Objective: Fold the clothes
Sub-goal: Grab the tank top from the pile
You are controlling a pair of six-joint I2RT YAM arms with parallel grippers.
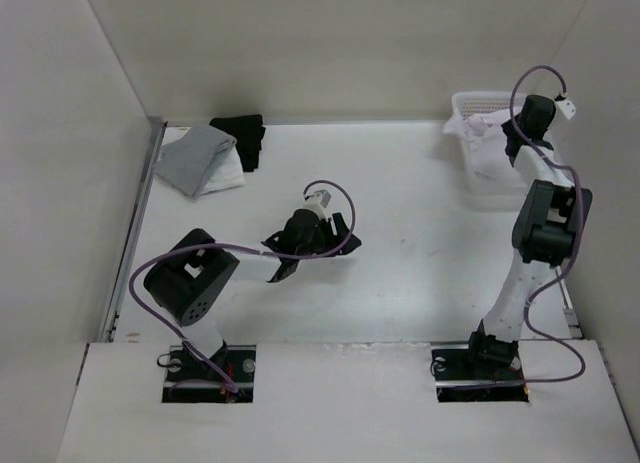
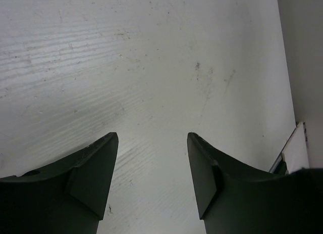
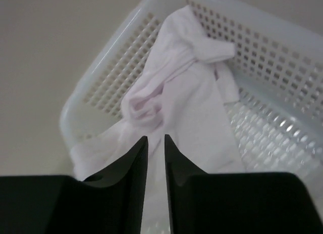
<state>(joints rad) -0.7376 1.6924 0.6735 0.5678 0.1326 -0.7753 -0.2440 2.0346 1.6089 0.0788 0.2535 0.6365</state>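
Two grippers: one spread wide, one nearly closed.
Left gripper (image 2: 151,138): fingers far apart, holding nothing, above the bare table (image 2: 151,52).
Right gripper (image 3: 155,138): fingers drawn to a narrow slit, holding nothing, above the white top (image 3: 192,92).
Task item: white top bunched in the white basket (image 3: 282,57) at the far right corner, with part draped over the rim.
Far left: grey garment (image 1: 195,158) beside black garment (image 1: 245,138).

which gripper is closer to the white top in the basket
Right. The right gripper is at the basket, over the white top. The left gripper hangs open over bare table, well away to the left.
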